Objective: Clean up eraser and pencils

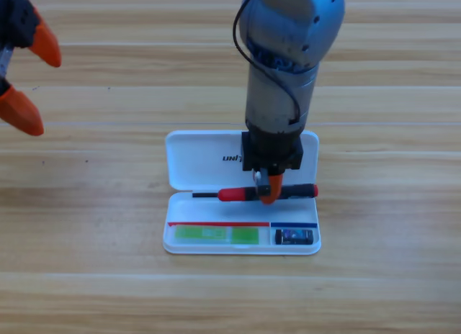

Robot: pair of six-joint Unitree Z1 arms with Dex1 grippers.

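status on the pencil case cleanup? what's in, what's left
Done: the eraser sits in the white case's small right compartment, and the mint-green pencil lies in the long compartment. In hand: the right tool is on the red-and-black pencil, lying across the case's hinge. Left: dropping that pencil in. The left tool is moving at top left, open.
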